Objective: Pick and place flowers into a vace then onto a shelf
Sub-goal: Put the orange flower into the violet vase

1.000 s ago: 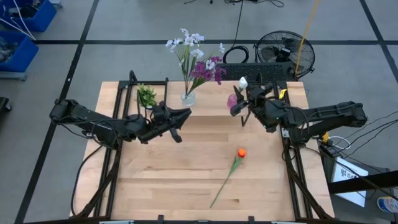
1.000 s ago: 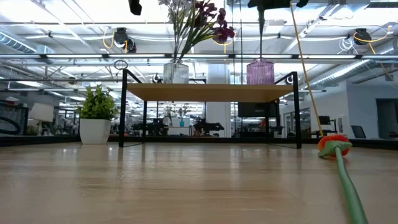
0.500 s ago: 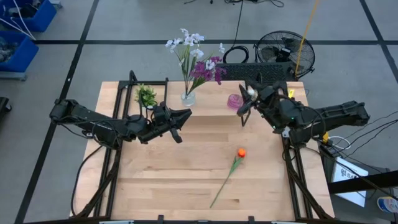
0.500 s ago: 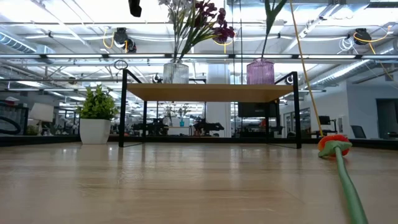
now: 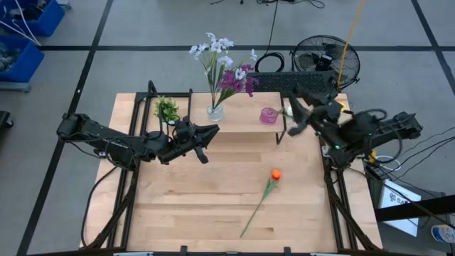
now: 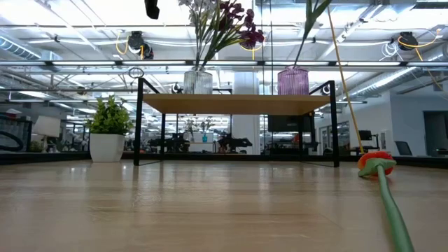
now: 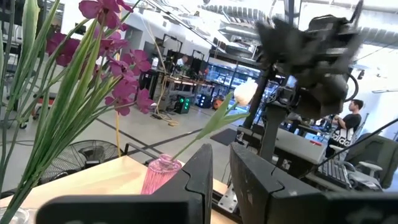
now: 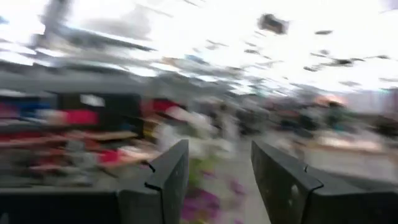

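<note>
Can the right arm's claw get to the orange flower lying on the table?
Probably yes. The orange flower lies alone on bare table, nothing over it, and the right claw is open and empty up by the pink vase.

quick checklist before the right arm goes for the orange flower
1. White bud released into pink vase: ok, stem leans in the vase.
2. Right gripper empty: ok, fingers apart, nothing between them.
3. Orange flower reachable: ok, it lies flat on the table, nothing on it.
4. Clear vase with the purple and white flowers upright on the shelf: ok.
5. Left gripper out of the way: ok, it hovers left of centre, away from the orange flower.
</note>
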You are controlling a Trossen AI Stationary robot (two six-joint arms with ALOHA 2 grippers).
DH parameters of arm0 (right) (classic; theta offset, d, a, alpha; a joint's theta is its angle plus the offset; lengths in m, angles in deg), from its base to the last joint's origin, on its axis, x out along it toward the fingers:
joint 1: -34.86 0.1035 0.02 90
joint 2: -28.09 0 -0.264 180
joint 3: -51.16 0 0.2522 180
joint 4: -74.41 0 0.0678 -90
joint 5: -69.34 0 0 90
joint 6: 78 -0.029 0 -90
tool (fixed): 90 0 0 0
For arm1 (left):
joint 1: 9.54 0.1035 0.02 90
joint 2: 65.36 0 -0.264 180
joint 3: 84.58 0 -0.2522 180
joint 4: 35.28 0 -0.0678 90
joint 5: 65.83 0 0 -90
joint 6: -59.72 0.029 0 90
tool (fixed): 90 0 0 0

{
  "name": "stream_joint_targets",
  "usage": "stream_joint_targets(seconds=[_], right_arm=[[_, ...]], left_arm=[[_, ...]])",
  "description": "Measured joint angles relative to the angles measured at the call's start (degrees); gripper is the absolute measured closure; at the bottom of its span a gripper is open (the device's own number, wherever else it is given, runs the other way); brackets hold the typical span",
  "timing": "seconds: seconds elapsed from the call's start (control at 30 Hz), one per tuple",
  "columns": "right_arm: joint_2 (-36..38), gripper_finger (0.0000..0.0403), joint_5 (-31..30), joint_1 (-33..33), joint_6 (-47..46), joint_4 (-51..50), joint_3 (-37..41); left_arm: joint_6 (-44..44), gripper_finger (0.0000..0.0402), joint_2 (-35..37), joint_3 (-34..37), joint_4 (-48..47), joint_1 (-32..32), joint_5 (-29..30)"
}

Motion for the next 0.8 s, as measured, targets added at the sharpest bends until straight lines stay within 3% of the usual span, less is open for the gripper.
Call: stream_joint_targets(seconds=[0.2, 0.3, 0.37, 0.5, 0.67, 0.8], right_arm=[[2.26, 0.0234, 18.87, 10.24, -1.41, -4.02, 0.00], [1.66, 0.0234, 17.97, 15.78, -3.17, -8.88, 0.00], [1.26, 0.0234, 14.96, 18.72, -9.02, -15.80, 0.00], [0.79, 0.0234, 15.43, 23.19, -31.45, -35.45, 0.00], [-0.19, 0.0234, 26.76, 26.36, -68.49, -59.36, 0.00], [-1.73, 0.0234, 28.53, 27.21, -95.42, -66.65, 3.80]], left_arm=[[-0.16, 0.0339, 0.00, 0.00, 0.02, 0.00, 0.01], [-1.19, 0.0339, 0.00, 0.00, 0.02, 0.00, -0.06], [-1.89, 0.0339, 0.00, 0.00, 0.02, 0.00, -1.14], [-2.36, 0.0339, 0.00, 0.00, 0.28, -0.01, -1.83], [-4.92, 0.0339, 0.00, 0.00, 0.36, 0.00, -1.11], [-6.89, 0.0339, 0.00, 0.00, 0.46, -0.02, -1.06]])
